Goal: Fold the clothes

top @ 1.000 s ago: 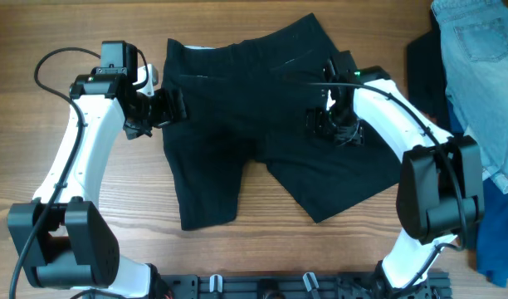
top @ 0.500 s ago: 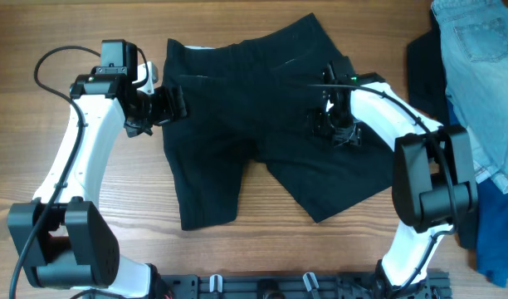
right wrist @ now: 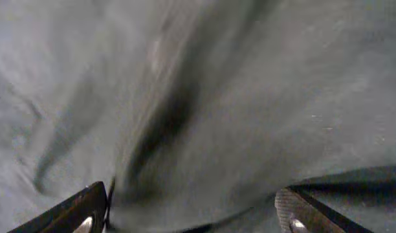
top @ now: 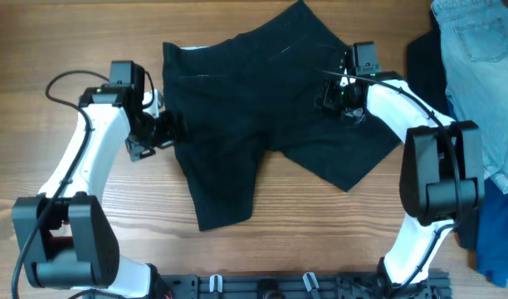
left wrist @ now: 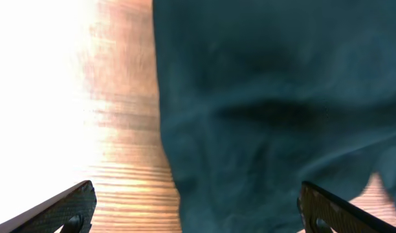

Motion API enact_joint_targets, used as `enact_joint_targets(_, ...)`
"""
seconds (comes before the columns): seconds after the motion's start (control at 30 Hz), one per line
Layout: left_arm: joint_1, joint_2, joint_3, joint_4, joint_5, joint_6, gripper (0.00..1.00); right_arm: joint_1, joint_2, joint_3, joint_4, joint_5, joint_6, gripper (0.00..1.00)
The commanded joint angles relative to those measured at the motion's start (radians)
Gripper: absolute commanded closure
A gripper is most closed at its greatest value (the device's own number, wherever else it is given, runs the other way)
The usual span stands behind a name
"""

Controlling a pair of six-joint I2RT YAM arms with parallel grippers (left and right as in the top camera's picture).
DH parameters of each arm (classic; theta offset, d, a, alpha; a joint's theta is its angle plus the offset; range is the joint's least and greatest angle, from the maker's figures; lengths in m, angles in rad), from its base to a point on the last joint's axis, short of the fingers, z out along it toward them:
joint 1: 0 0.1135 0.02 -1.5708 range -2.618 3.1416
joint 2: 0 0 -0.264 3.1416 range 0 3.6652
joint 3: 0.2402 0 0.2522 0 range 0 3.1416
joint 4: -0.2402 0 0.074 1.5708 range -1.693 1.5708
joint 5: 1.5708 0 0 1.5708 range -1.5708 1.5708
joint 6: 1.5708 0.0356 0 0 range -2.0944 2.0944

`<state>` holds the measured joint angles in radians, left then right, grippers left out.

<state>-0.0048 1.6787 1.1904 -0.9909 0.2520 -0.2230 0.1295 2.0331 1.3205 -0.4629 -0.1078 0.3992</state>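
Overhead: the black shorts (top: 254, 124) lie spread mid-bench (top: 71, 33), waistband at 12 o'clock, left jaws at their 9 o'clock edge, right jaws at 2 o'clock. Wrist views: both sets of jaws gape open over limp, light cloth, so I'd pinch the waistband corners.

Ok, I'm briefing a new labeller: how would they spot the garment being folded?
Start at the wooden table; spread flat across its middle lie the black shorts, two short wide legs pointing at the overhead view's bottom edge. The light blue jeans and bright blue garment are heaped at the right edge instead.
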Motion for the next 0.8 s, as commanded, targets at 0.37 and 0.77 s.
enact_joint_targets(0.37, -0.104, 0.006, -0.189, 0.219, 0.002, 0.005, 0.01, -0.017, 0.044, 0.212, -0.09, -0.055, -0.113, 0.0)
enact_joint_targets(0.77, -0.247, 0.006, -0.244, 0.292, -0.089, 0.005, 0.82, -0.017, -0.185, 0.363, -0.475, -0.201, -0.102, 0.0)
